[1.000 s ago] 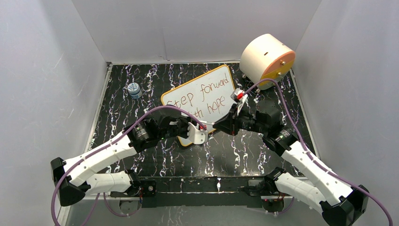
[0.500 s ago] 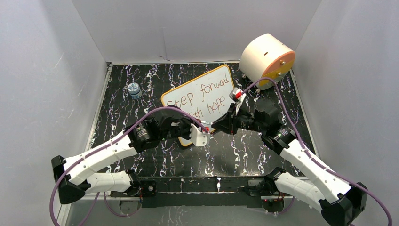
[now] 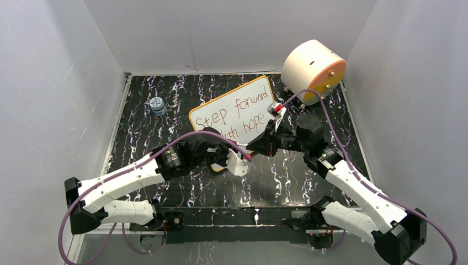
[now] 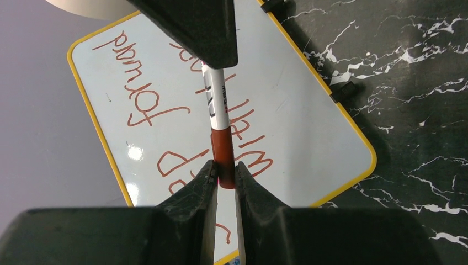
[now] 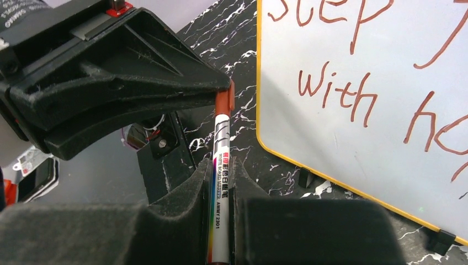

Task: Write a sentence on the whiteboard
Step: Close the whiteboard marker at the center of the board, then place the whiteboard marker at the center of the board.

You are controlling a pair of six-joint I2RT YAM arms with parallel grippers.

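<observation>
The whiteboard (image 3: 238,105) stands tilted on the black marbled tabletop (image 3: 160,138), a little behind its middle and turned at an angle, one corner toward the far right corner. The sentence (image 3: 243,113) on it reads "Step forward with hope", in two lines of reddish-brown writing.

The two arms meet above the near edge of the board. The right pincer (image 5: 221,165) is pressed on the white barrel of a marker (image 5: 221,187). The left pincer (image 4: 223,172) is pinching the reddish-brown cap (image 4: 223,149) at the marker's other end. The marker hangs in front of the board, apart from it. In the top view the two pincers and a purple cable (image 3: 190,134) cover the near corner of the board and part of the word "with".

A round peach-and-orange drum (image 3: 313,70) stands in the far right corner, just beside the board. A small round jar (image 3: 158,105) stands near the far left corner, well apart from the board.
</observation>
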